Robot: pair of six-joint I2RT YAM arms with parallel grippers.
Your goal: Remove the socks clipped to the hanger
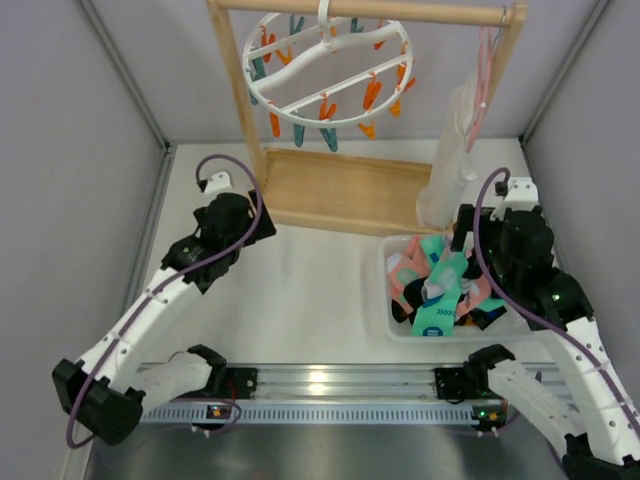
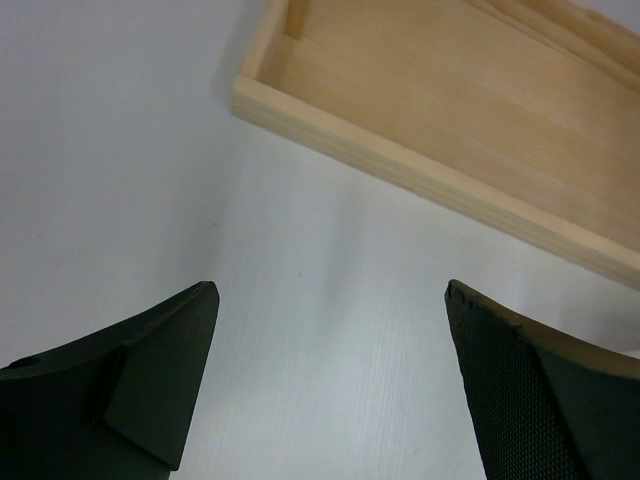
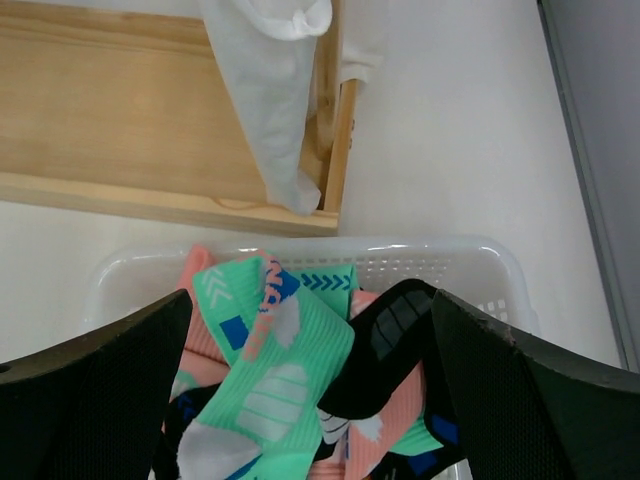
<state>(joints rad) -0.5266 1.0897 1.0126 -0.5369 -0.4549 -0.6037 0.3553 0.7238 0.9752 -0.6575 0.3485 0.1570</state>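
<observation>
Socks (image 1: 440, 285) all sit in the basket (image 3: 478, 265), hanger (image 1: 325, 70) looks bare; w/ left gripper (image 2: 330, 292) & right gripper (image 3: 312, 298) wide open, empty, we'd lift clear w/o snagging.

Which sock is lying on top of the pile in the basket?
The mint-green fabric sock with white patches; pink socks and a black sock show only at its sides.

The socks (image 1: 440, 290) lie heaped in the white basket (image 1: 384, 300).
</observation>
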